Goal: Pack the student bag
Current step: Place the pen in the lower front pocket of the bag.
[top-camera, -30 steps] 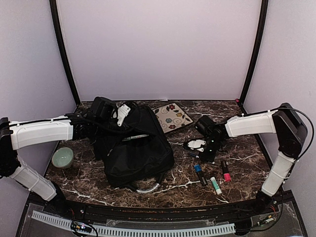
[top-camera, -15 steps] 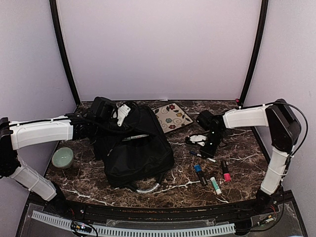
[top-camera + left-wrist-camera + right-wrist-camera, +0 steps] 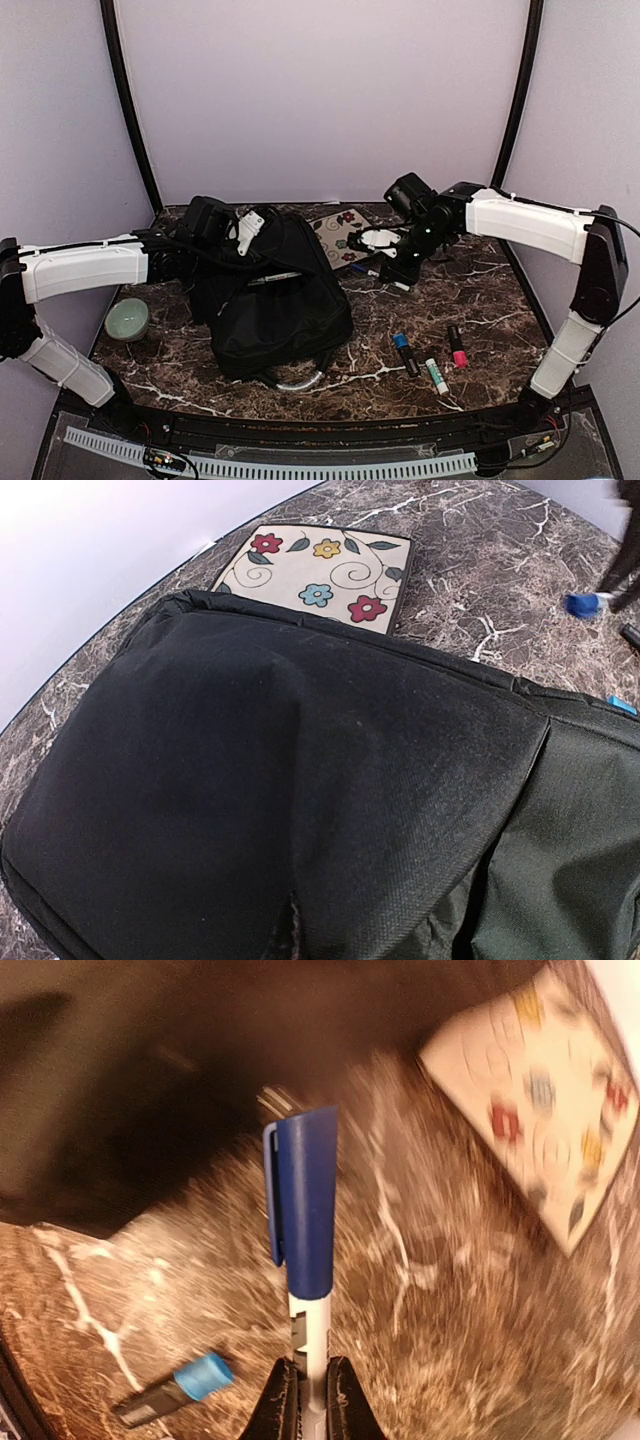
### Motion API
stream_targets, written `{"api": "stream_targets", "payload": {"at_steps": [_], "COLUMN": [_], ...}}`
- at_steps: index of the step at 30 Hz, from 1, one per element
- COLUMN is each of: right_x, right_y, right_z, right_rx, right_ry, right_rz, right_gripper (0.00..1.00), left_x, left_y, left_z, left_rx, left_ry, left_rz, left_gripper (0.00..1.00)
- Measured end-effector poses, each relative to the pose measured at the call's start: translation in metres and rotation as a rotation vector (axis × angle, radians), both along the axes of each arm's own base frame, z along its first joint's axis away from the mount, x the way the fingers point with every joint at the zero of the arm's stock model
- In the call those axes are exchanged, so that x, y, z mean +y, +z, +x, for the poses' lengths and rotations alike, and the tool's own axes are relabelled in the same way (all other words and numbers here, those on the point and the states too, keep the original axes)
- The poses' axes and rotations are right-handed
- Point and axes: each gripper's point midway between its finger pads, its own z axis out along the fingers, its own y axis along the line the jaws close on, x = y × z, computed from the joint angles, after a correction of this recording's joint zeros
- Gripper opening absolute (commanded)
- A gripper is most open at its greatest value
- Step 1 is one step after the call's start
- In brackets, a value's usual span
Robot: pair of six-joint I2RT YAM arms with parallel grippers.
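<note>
The student bag (image 3: pixel 275 300) is a large black backpack lying left of centre, its grey-white handle (image 3: pixel 296 381) at the near end. It fills the left wrist view (image 3: pixel 300 780). My left gripper (image 3: pixel 238 238) sits at the bag's far top edge; its fingers are hidden under the fabric, which looks pinched and held up. My right gripper (image 3: pixel 392 270) (image 3: pixel 310 1385) is shut on a white pen with a blue cap (image 3: pixel 305 1200). It holds the pen above the table just right of the bag's far corner.
A floral notepad (image 3: pixel 345 237) (image 3: pixel 320 575) (image 3: pixel 555 1100) lies behind the bag. A pale green bowl (image 3: pixel 127 320) sits at the left. A blue-capped marker (image 3: pixel 404 352) (image 3: pixel 175 1390), a green-tipped stick (image 3: pixel 437 375) and a red-capped stick (image 3: pixel 457 347) lie near right.
My right gripper has lifted the pen off the table and carried it back and left, towards the bag and the notepad. The left arm and the bag have not moved.
</note>
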Motion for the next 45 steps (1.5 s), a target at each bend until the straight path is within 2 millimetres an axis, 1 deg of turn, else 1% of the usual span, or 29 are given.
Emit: {"api": "stream_targets", "payload": {"at_steps": [2, 4, 5, 8, 9, 10, 11, 12, 17, 20, 23, 25, 28, 31, 35, 38, 40, 43, 45], "right_x": [0.023, 0.044, 0.051, 0.073, 0.078, 0.08, 0.088, 0.092, 0.126, 0.146, 0.166, 0.182, 0.201, 0.218, 0.229, 0.235, 0.235, 0.235, 0.24], "right_y": [0.022, 0.034, 0.036, 0.036, 0.034, 0.032, 0.03, 0.029, 0.037, 0.04, 0.036, 0.031, 0.023, 0.019, 0.013, 0.002, -0.004, -0.008, -0.006], "right_z": [-0.017, -0.034, -0.04, -0.056, -0.06, -0.057, -0.066, -0.067, -0.081, -0.084, -0.08, -0.071, -0.059, -0.047, -0.032, -0.019, -0.013, -0.006, 0.001], "right_rx": [-0.055, -0.095, -0.108, -0.152, -0.168, -0.18, -0.199, -0.225, -0.367, -0.449, -0.506, -0.547, -0.584, -0.631, -0.698, -0.759, -0.797, -0.849, -0.894], "right_ry": [0.096, 0.19, 0.225, 0.333, 0.363, 0.373, 0.417, 0.441, 0.564, 0.614, 0.635, 0.635, 0.624, 0.609, 0.577, 0.55, 0.536, 0.516, 0.493], "right_rz": [0.034, 0.045, 0.044, 0.004, -0.018, -0.036, -0.06, -0.087, -0.133, -0.147, -0.157, -0.164, -0.169, -0.162, -0.183, -0.213, -0.226, -0.237, -0.235], "right_gripper": [0.07, 0.07, 0.07, 0.07, 0.07, 0.06, 0.06, 0.06, 0.07, 0.06, 0.05, 0.05, 0.04, 0.03, 0.02, 0.02, 0.02, 0.03, 0.05], "left_x": [0.0, 0.0, 0.0, 0.0, 0.0, 0.0, 0.0, 0.0, 0.0, 0.0, 0.0, 0.0, 0.0, 0.001, 0.001, 0.002, 0.003, 0.003, 0.003], "left_y": [0.0, 0.0, 0.0, 0.001, 0.001, 0.001, 0.001, 0.001, 0.001, 0.001, 0.002, 0.002, 0.002, 0.002, 0.003, 0.004, 0.005, 0.004, 0.004], "left_z": [0.0, 0.0, 0.0, 0.0, 0.0, 0.0, 0.0, -0.001, -0.001, 0.0, 0.0, 0.0, -0.001, -0.001, -0.001, -0.002, -0.002, -0.002, -0.002], "left_rx": [0.0, 0.001, 0.001, 0.001, 0.002, 0.003, 0.004, 0.006, 0.01, 0.012, 0.015, 0.018, 0.021, 0.021, 0.02, 0.02, 0.02, 0.021, 0.021], "left_ry": [0.0, 0.0, 0.001, 0.002, 0.002, 0.002, 0.002, 0.001, 0.001, 0.0, -0.002, -0.004, -0.005, -0.005, -0.004, -0.003, -0.003, -0.003, -0.001], "left_rz": [0.0, -0.002, -0.003, -0.006, -0.007, -0.008, -0.009, -0.01, -0.014, -0.016, -0.02, -0.02, -0.021, -0.021, -0.022, -0.021, -0.022, -0.021, -0.02], "left_gripper": [0.0, 0.0, 0.0, 0.0, 0.0, 0.0, 0.0, 0.0, 0.0, 0.0, 0.0, 0.0, 0.0, 0.0, 0.0, 0.0, 0.0, 0.0, 0.0]}}
